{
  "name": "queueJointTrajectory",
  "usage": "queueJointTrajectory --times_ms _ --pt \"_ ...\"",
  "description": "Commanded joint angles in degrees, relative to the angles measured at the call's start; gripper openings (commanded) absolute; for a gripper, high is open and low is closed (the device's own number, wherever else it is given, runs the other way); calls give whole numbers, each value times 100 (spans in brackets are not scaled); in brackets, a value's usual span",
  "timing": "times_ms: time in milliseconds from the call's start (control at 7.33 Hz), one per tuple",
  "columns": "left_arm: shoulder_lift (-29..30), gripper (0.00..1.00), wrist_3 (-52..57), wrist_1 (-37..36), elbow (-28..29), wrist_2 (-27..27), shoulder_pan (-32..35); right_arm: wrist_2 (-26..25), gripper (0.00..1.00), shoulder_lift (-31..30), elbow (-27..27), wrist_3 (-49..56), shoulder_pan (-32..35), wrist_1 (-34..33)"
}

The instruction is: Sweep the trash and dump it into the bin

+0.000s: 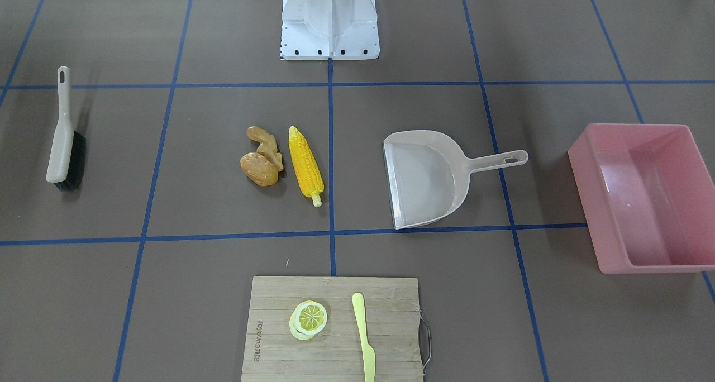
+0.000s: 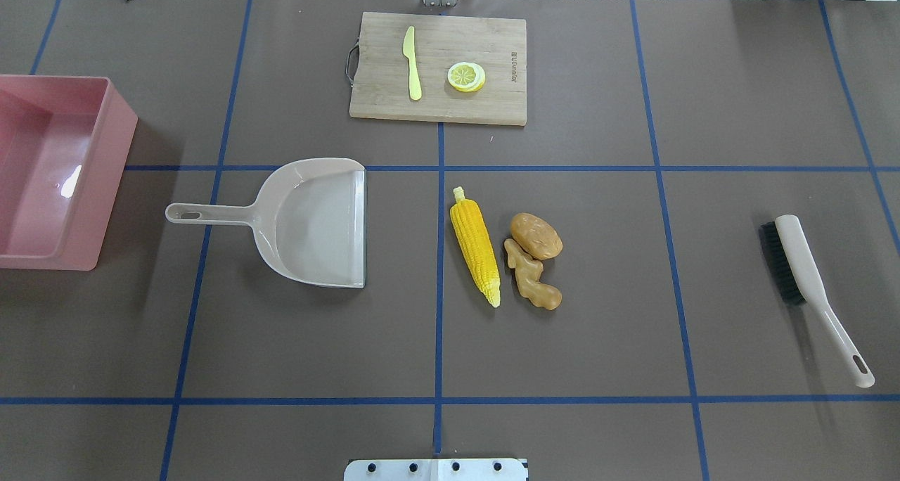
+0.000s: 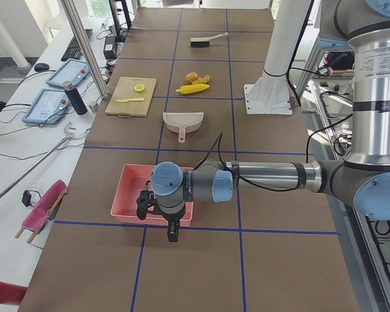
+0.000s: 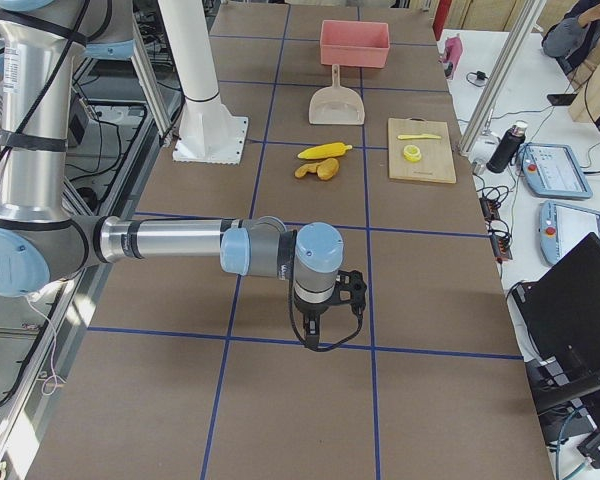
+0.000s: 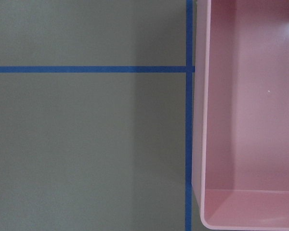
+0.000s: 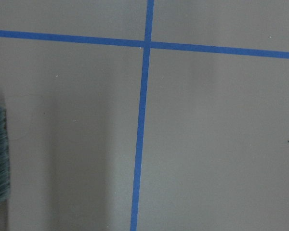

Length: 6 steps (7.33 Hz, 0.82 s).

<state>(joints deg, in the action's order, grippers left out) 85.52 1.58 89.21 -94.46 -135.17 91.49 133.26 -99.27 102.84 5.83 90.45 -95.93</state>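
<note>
The yellow toy corn cob (image 2: 475, 247) lies on the brown table (image 2: 598, 326) beside the centre tape line. Just beside it, the tan oval potato-like lump (image 2: 536, 235) and the knobbly tan ginger-like piece (image 2: 532, 282) touch each other. Across the line, the beige handled plastic dustpan (image 2: 309, 221) opens toward them. The large rectangular pink plastic tub (image 2: 112, 178) sits well apart at the robot's left end. The left gripper (image 3: 173, 235) hangs over the tub's near edge. The right gripper (image 4: 318, 335) hangs over the far end, near the beige dark-bristled brush (image 2: 808, 277). Whether either gripper's jaws are apart or together cannot be told.
</note>
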Motion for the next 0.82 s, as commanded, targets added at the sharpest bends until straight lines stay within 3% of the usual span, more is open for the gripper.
queueJointTrajectory --times_ms 0,273,682 --pt "35 99 0 -9 -2 -1 -9 51 100 -101 69 -12 -9 4" --pt "131 99 9 -226 -150 8 -17 426 100 -250 113 -117 -27 -5" --pt "1288 100 70 -1361 -424 70 -594 587 99 -690 568 -667 -386 -5"
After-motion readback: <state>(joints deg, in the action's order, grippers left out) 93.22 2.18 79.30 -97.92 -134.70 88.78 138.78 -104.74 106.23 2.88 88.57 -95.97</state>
